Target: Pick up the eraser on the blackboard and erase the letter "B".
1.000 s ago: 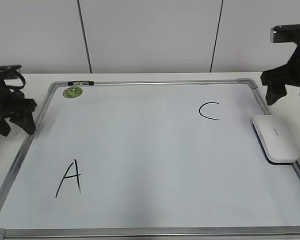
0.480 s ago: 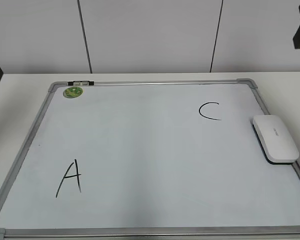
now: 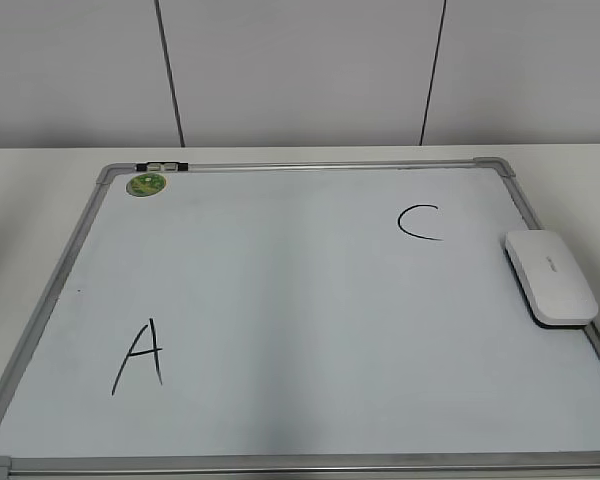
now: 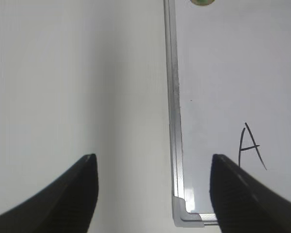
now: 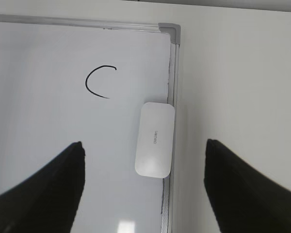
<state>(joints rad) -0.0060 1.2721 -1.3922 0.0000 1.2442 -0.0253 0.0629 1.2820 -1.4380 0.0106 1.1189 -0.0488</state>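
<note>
The white eraser (image 3: 551, 276) lies on the right edge of the blackboard (image 3: 280, 300), partly over its frame; it also shows in the right wrist view (image 5: 155, 140). No letter "B" shows on the blackboard; only a black A (image 3: 138, 356) and a black C (image 3: 420, 221) are there. My right gripper (image 5: 143, 155) is open and empty, high above the eraser. My left gripper (image 4: 153, 165) is open and empty, high above the blackboard's near left corner (image 4: 184, 213). Neither gripper shows in the exterior view.
A round green sticker (image 3: 146, 184) sits at the blackboard's far left corner, beside a small clip (image 3: 161, 165) on the frame. The white table (image 3: 40, 170) surrounds the blackboard, with a grey wall behind.
Both grippers have risen out of the exterior view; a second ago they hung beside the blackboard's left and right edges. The eraser and letters have not moved.
</note>
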